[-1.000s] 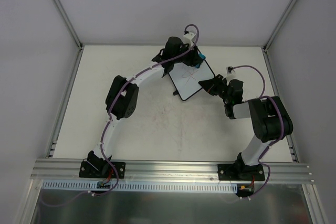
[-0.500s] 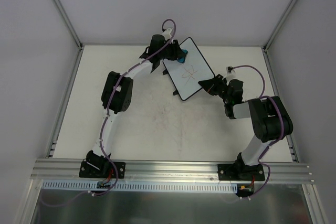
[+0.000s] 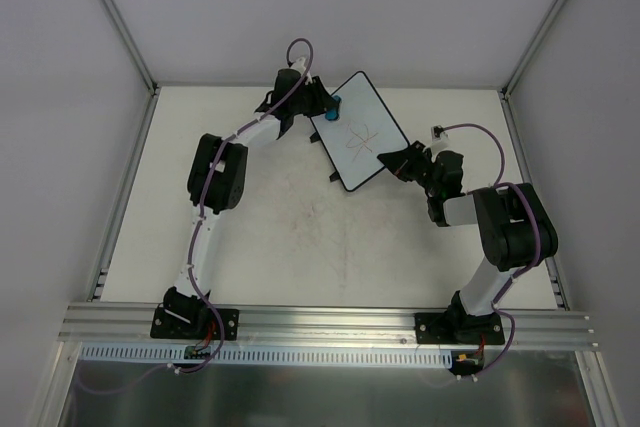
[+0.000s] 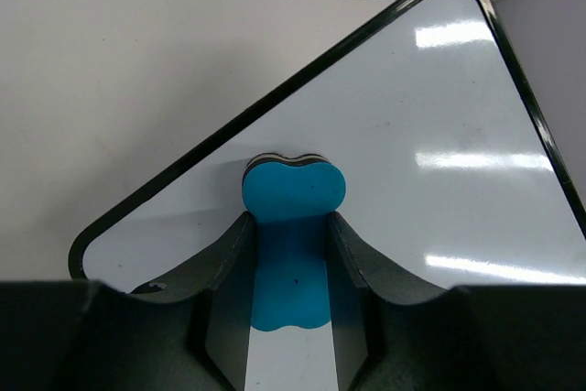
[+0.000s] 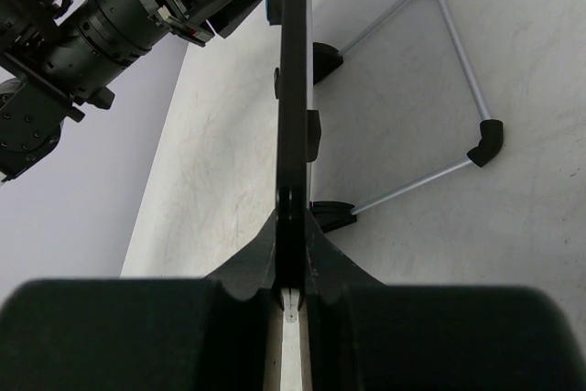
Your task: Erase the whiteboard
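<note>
Left gripper (image 4: 291, 244) pinches blue eraser (image 4: 293, 191), holding it against whiteboard (image 3: 378, 112) near upper-left edge, ready to wipe. Board at rear-centre of table (image 3: 300, 247), propped on wire stand (image 5: 462, 70); red scribble (image 3: 360, 137) unwiped. Right gripper (image 3: 390, 162) clamped on lower-right edge, steadying board.

Left arm (image 3: 222, 175) outstretched, left fingers (image 4: 224, 272) clamped; right arm (image 3: 508, 229) folded, right fingers (image 5: 249, 261) clamped.

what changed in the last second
The left claw, shut on the blue eraser, swept left across the whiteboard to its left edge, clear of the red scribble. The whiteboard kept its place, the scribble remains, and the right claw stays shut on the whiteboard's edge.
</note>
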`<act>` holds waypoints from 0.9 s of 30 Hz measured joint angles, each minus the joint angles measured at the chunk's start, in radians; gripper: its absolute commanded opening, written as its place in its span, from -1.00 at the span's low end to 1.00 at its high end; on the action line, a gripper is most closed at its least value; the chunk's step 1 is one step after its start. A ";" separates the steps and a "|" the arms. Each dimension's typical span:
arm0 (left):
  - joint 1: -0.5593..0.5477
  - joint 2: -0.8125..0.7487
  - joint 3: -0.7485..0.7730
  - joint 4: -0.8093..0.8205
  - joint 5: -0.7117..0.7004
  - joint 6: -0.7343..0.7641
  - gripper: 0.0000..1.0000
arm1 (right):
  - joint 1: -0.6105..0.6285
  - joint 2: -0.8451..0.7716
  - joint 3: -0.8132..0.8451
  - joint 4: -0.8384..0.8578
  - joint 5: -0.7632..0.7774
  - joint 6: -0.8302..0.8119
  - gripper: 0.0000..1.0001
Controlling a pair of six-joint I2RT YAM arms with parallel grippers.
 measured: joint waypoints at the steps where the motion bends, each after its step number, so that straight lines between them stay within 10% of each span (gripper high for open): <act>1: 0.002 0.000 -0.003 -0.002 -0.001 -0.009 -1.00 | 0.000 0.001 0.000 0.000 0.000 0.000 -1.00; 27: -0.174 -0.146 -0.153 0.061 -0.005 0.201 -1.00 | -0.004 0.010 0.002 0.002 -0.012 0.002 -1.00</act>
